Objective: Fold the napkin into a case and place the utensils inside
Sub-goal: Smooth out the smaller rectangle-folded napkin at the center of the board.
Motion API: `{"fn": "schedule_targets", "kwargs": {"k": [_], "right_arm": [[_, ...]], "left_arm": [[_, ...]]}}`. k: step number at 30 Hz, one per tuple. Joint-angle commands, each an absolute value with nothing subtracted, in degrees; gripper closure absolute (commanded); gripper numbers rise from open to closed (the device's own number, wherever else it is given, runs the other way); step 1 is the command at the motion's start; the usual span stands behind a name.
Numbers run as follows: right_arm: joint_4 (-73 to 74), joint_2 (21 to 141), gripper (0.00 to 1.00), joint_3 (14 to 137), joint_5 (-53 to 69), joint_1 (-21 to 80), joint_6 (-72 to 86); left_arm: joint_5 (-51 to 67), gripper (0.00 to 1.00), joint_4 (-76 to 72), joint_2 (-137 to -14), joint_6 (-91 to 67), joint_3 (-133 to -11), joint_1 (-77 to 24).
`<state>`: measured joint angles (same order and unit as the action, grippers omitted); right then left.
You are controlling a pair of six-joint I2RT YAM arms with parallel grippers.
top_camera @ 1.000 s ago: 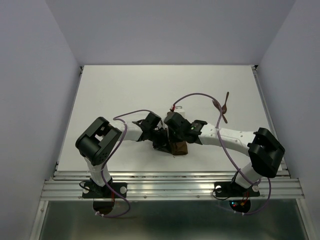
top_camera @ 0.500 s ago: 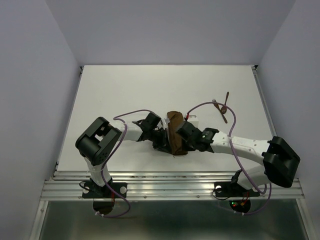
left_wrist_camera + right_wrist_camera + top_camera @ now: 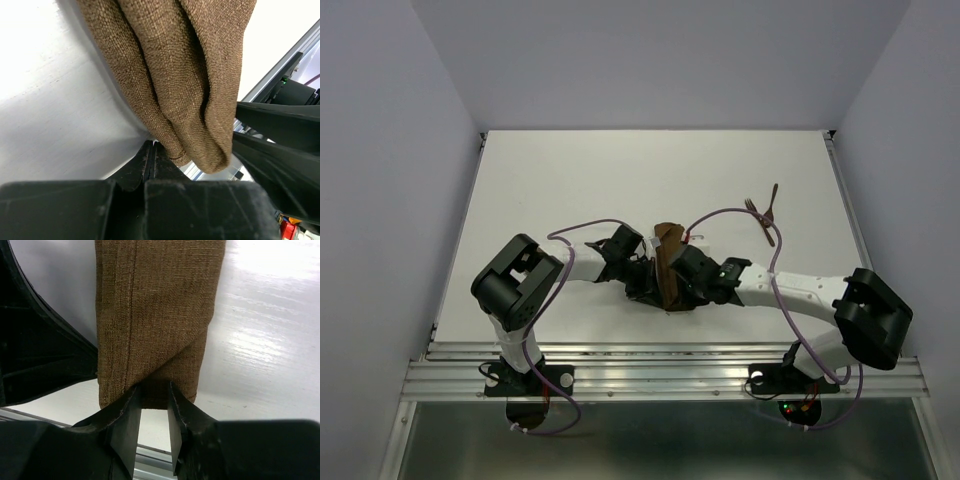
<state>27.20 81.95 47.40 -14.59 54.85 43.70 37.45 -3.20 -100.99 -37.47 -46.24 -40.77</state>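
The napkin [image 3: 667, 262] is a narrow, layered brown strip at the table's near middle, the case shape. My left gripper [image 3: 644, 276] is at its left side. In the left wrist view its fingers [image 3: 150, 155] are pressed together at the bunched cloth's [image 3: 175, 75] edge and seem to pinch a thin layer. My right gripper [image 3: 686, 283] is at its right side, part open at the cloth's near end [image 3: 155, 340], which sits between its fingertips [image 3: 129, 405]. The fork and spoon [image 3: 766, 216] lie crossed at the far right, apart from both grippers.
The table's near edge, with its metal rails [image 3: 660, 372], runs just below the napkin. Purple cables [image 3: 720, 215] loop over both arms. Grey walls close the table on three sides.
The right gripper left the napkin's far part and came to its near right side, uncovering the strip. It is now at the near end. The left gripper has not moved.
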Motion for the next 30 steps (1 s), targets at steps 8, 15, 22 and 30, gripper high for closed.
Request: {"fn": "schedule_targets", "kwargs": {"k": [8, 15, 22, 30], "right_arm": [[20.6, 82.7, 0.69, 49.9, -9.1, 55.9, 40.1], [18.9, 81.7, 0.70, 48.7, -6.1, 55.9, 39.7], [19.8, 80.1, 0.71, 48.5, -7.4, 55.9, 40.2], [26.9, 78.7, 0.71, 49.0, -14.0, 55.9, 40.3]], "left_arm": [[35.9, 1.00, -1.0, -101.7, -35.2, -46.4, -41.6], [35.8, 1.00, -1.1, -102.0, -35.2, -46.7, -41.9], [35.7, 1.00, -1.5, -102.5, -35.4, -46.6, -42.5], [35.9, 1.00, -0.5, -100.9, -35.2, -45.5, -42.6]]}}
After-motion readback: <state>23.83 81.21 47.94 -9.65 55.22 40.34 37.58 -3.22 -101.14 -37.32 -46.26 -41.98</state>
